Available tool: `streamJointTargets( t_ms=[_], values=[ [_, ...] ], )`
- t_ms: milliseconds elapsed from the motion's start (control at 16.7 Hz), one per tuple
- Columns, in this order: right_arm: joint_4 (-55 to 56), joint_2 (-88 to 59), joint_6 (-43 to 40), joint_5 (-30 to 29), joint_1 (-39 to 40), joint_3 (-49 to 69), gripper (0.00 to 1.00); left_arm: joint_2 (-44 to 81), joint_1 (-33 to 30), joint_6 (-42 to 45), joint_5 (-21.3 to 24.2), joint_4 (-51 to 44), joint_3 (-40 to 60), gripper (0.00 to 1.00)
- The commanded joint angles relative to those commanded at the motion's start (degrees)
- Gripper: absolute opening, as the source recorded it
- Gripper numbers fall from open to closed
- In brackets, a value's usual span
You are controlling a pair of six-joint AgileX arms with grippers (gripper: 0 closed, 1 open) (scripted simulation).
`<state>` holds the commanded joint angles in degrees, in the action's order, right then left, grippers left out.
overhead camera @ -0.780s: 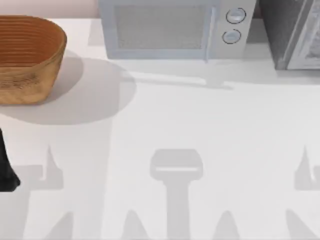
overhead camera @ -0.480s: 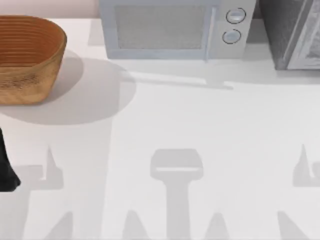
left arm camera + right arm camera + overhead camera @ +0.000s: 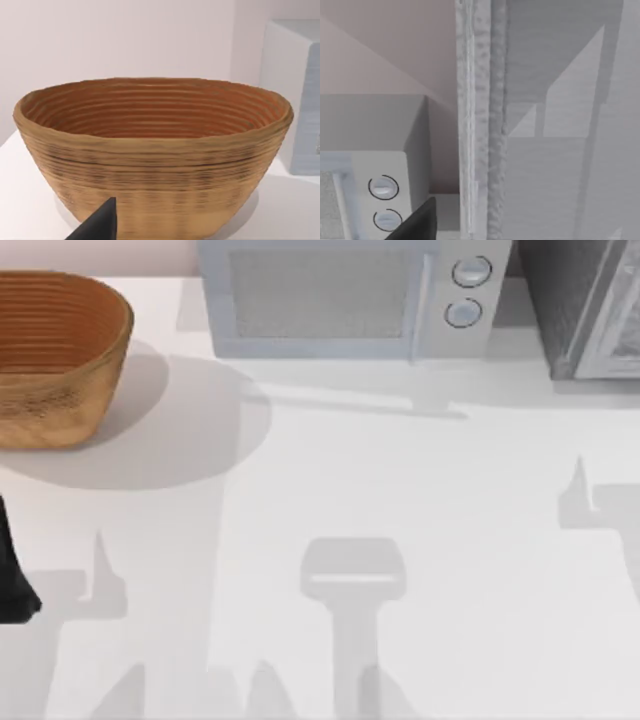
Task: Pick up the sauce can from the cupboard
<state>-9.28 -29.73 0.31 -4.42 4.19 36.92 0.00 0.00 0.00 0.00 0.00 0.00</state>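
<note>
Change since 0.8 s ago is confined to the right side. On the table [image 3: 400, 470], the right arm's shadow [image 3: 585, 505] now lies nearer the cupboard [image 3: 575, 310] than it did and slightly further toward the table's left. The shadows along the near edge have shifted leftward as well.

Right gripper [image 3: 417, 225]: one dark tip is visible in the right wrist view. Directly ahead of it is the cupboard's grey front, with a textured vertical edge running the height of the view. Beside that edge, ahead and to one side of the gripper, stands the microwave [image 3: 330, 300], its two round knobs [image 3: 383, 186] facing outward. Whether this gripper is open or closed cannot be told.

Left arm [image 3: 14, 575]: a dark section sits at the table's left edge, in the same place as in both earlier top views, and its shadow is unchanged. Left gripper [image 3: 100, 224]: one dark tip is visible, with the woven basket [image 3: 60, 390] close ahead of it, upright and with nothing visible inside its ribbed bowl. The microwave's side wall stands beyond the basket. Whether this gripper is open or closed cannot be told.

Basket, microwave and cupboard are where they were.

Sauce can: its position cannot be told from these views.
</note>
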Motion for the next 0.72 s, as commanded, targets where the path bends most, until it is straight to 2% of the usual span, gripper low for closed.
streamJointTargets(
  t_ms=[420, 720],
  values=[
    [-9.8, -29.1, 0.2, -4.3, 3.8, 38.0, 1.00, 0.0, 0.0, 0.0, 0.0, 0.0, 0.0, 1.00],
    [-13.8, -42.7, 0.5, -6.3, 5.8, 57.5, 1.00, 0.0, 0.0, 0.0, 0.0, 0.0, 0.0, 1.00]
  ],
)
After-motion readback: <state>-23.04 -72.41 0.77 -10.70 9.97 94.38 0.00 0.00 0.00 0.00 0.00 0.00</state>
